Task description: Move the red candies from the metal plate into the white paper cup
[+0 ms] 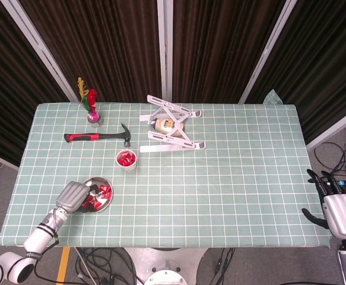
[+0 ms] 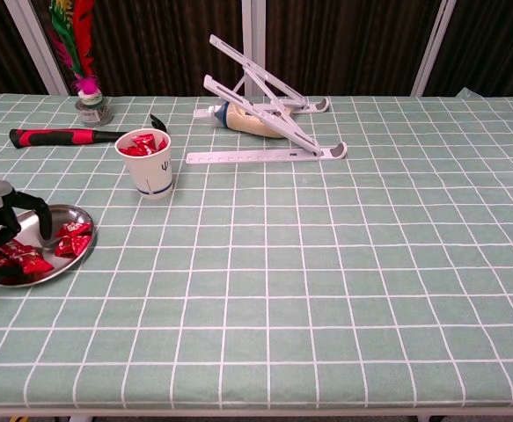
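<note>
At the 7 o'clock corner of the green checked cloth surface, a shallow round metal plate of polished steel holds crinkled red candies. The left hand, grey-backed with dark fingers curled downward, rests over the plate's left half; whether it grasps a candy cannot be told. The tapered white paper cup, at 1 o'clock from the plate, contains further candies. The right hand hangs off the surface's edge at 4 o'clock, fingers spread, released.

On the green checked desk, the left hand hangs over the metal plate of red candies, just below the white paper cup, while the right hand waits beyond the desk's right edge.
</note>
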Tool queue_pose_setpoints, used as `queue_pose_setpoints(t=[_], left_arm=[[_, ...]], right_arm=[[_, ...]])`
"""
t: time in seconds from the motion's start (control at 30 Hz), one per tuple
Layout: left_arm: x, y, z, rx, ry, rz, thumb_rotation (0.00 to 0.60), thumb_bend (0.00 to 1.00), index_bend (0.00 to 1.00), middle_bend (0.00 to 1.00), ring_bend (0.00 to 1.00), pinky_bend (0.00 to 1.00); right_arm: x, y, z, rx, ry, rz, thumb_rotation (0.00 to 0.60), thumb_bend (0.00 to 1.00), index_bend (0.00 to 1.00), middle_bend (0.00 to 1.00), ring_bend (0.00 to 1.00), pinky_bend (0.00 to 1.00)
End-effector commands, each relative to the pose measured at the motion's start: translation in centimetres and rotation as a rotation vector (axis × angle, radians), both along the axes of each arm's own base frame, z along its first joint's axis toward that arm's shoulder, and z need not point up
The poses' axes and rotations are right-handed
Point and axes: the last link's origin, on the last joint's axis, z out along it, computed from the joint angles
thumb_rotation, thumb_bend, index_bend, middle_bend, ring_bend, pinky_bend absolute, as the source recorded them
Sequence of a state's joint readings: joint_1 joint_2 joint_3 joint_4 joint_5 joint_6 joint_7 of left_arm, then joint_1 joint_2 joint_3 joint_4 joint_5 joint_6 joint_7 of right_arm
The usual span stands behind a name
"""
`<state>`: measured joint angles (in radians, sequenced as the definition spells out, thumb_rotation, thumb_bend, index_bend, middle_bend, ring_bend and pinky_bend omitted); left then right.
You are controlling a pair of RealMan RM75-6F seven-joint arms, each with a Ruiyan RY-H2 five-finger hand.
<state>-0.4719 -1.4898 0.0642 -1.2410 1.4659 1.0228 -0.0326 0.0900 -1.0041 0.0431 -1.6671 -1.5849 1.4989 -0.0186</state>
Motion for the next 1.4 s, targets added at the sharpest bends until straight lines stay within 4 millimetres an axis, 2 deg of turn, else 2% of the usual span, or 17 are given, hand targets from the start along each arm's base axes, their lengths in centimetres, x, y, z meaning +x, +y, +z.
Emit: queue_pose_setpoints(t=[0.03,0.27,0.7,0.8,0.9,1.03,1.13,1.23,1.4], left_arm=[[0.0,0.1,-0.2,-0.004,0.001,0.0,0.6,0.23,0.49,0.94,0.96,1.0],[-0.2,0.3,-0.6,-0.016,0.023,0.011,0.6,0.25,0.53,0.94,0.96,1.0],[-0.4,0.4,-0.9,-0.012,-0.009,0.035,0.6,0.4,0.63,0.95,0.96,1.0],[-0.3,0.5,-0.4,0.005,-0.038,0.045,0.6,0.41,0.64,0.95,0.96,1.0],[0.2,1.0,0.9,0.046,-0.08,0.045,0.6,0.41,0.64,0.95,0.96,1.0],[1.7,2.4,2.9,0.107,-0.144,0.023,0.6,0.41,0.64,0.95,0.96,1.0],[3.9,4.4,4.2,0.142,-0.183,-0.021,0.6,0.41,0.64,0.95,0.96,1.0],[6.1,6.3,4.5,0.148,-0.199,-0.055,0.6,0.41,0.64,0.95,0.96,1.0],[9.6,9.6,3.5,0.128,-0.216,-0.079,0.6,0.41,0.63,0.95,0.96,1.0]], right_arm=[[0.0,0.0,0.0,-0.001,0.0,-0.001,0.6,0.1,0.08,0.29,0.12,0.38],[0.0,0.0,0.1,-0.003,-0.001,-0.002,0.6,0.1,0.08,0.29,0.11,0.39],[0.0,0.0,0.1,-0.002,-0.004,-0.003,0.6,0.1,0.08,0.29,0.11,0.39],[-0.1,0.0,0.1,-0.001,-0.004,-0.003,0.6,0.1,0.08,0.29,0.12,0.39],[0.0,-0.1,0.1,-0.001,-0.003,-0.001,0.6,0.1,0.08,0.29,0.11,0.39],[-0.1,-0.1,0.1,0.001,-0.003,-0.001,0.6,0.1,0.08,0.29,0.11,0.39],[-0.2,-0.2,0.0,0.005,-0.004,-0.004,0.6,0.1,0.08,0.29,0.11,0.39],[-0.2,-0.2,-0.1,0.009,-0.006,-0.003,0.6,0.1,0.08,0.29,0.11,0.39],[-0.2,-0.2,-0.2,0.014,-0.004,-0.001,0.6,0.1,0.08,0.29,0.11,0.39]])
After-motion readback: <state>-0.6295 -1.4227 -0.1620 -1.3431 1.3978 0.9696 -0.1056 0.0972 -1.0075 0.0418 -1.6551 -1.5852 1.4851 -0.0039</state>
